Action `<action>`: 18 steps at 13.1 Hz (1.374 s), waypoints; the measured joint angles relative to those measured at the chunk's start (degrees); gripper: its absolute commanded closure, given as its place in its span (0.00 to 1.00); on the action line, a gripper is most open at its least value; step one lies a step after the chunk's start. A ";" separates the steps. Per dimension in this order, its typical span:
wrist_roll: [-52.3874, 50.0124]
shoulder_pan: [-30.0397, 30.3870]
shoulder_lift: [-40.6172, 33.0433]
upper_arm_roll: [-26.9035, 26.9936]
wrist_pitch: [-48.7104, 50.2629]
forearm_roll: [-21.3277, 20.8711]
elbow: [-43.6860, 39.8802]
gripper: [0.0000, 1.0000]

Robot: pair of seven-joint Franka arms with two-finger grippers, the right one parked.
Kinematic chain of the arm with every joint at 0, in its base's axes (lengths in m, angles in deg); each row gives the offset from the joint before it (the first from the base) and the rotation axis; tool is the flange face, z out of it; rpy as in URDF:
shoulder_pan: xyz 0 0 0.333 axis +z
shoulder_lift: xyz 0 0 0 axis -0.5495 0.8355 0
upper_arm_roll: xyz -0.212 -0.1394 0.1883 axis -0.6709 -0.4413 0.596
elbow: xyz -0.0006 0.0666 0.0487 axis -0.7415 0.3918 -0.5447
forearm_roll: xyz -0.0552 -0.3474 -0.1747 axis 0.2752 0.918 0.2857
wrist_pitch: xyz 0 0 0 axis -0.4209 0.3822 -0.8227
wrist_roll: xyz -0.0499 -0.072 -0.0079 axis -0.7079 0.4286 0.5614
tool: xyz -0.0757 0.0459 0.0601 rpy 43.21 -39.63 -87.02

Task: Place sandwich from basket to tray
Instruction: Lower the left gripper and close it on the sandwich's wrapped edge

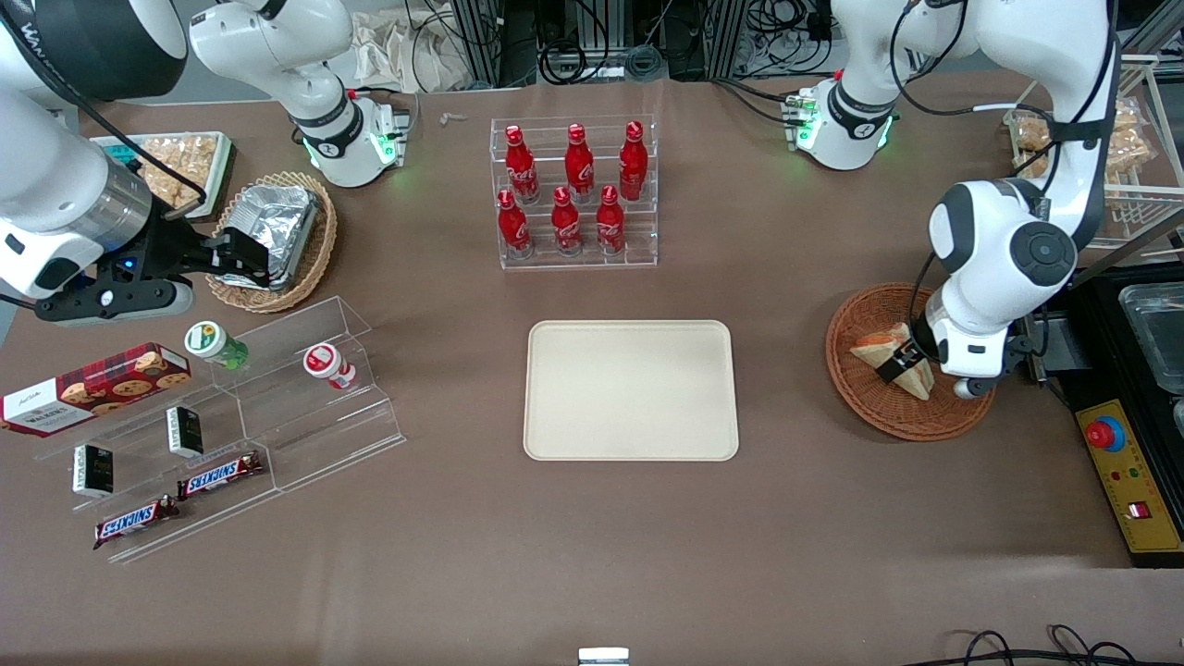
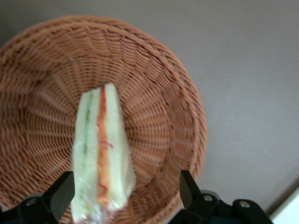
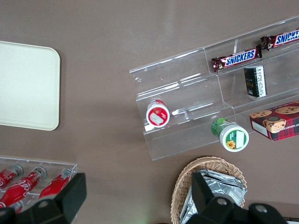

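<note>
Gripper (image 2: 124, 196) over the basket (image 1: 856, 407), mid-right of the front frame, fingers (image 2: 60, 192) spread wide with the sandwich (image 2: 100, 158) below them, nearer one finger, not yet pinched. Sandwich stands on edge in the basket, cut face up: white bread, green and red-orange filling, looks film-wrapped. Judged light, soft, easily crushed; wrap likely slick. Best hold across the two bread faces, low and gentle, so filling is not squeezed out. Tray (image 1: 632, 389) bare at frame centre, well apart from the basket. Lower left, on clear shelves (image 1: 305, 416): two bars (image 1: 220, 474) reading "SNICKERS", a red tartan cookie box (image 1: 92, 384) whose lettering looks like "Walkers", two small dark packs, two capped cups, print too small to read. Upper centre, six red bottles (image 1: 567, 190) with white script, looks like Coca-Cola. Upper left, tan basket with foil container (image 1: 270, 227).
</note>
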 measured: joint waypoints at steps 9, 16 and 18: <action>3.11 1.38 1.34 -0.40 -7.96 3.13 5.23 0.00; 3.11 0.42 3.51 -0.68 -11.23 6.39 6.46 0.84; 3.11 0.10 3.85 -0.70 -11.43 6.40 6.76 1.00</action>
